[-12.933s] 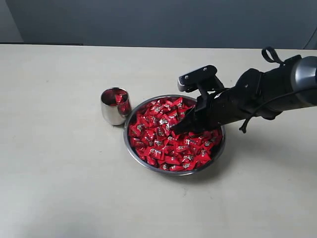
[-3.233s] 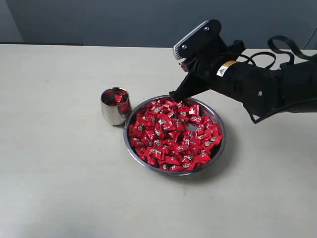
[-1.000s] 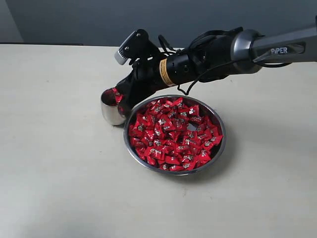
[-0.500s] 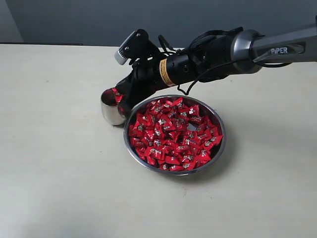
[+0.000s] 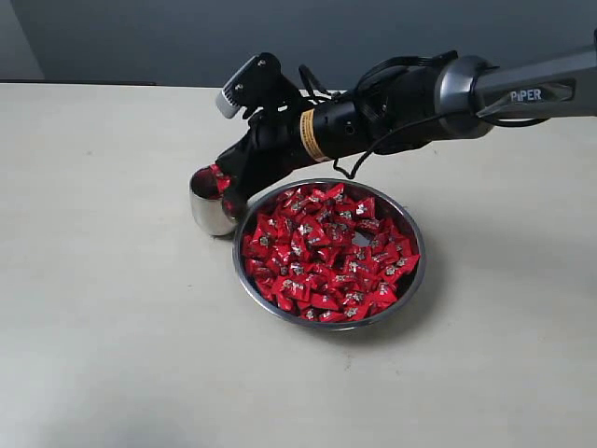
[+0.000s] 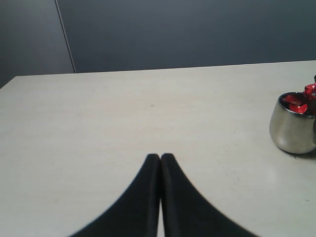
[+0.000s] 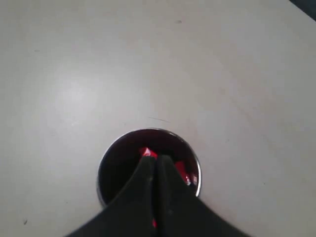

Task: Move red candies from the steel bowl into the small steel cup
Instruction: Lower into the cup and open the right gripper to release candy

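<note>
Pressed together at the right gripper (image 5: 224, 181), tips right at the mouth of the small steel cup (image 5: 207, 211) holding red candies (image 7: 181, 173), steel bowl (image 5: 422, 266) of more just to the right; pressed together too at the left gripper (image 6: 160, 157), apart from the cup.

You have soft, even light over the pale table (image 5: 112, 355). In the exterior view, the steel bowl (image 5: 278, 315) throws a faint shadow toward 4 o'clock. The small steel cup (image 6: 289, 131) carries mild glare. Both wrist views show the dark fingers (image 6: 143, 197) blurred, and the right wrist view is soft throughout.
</note>
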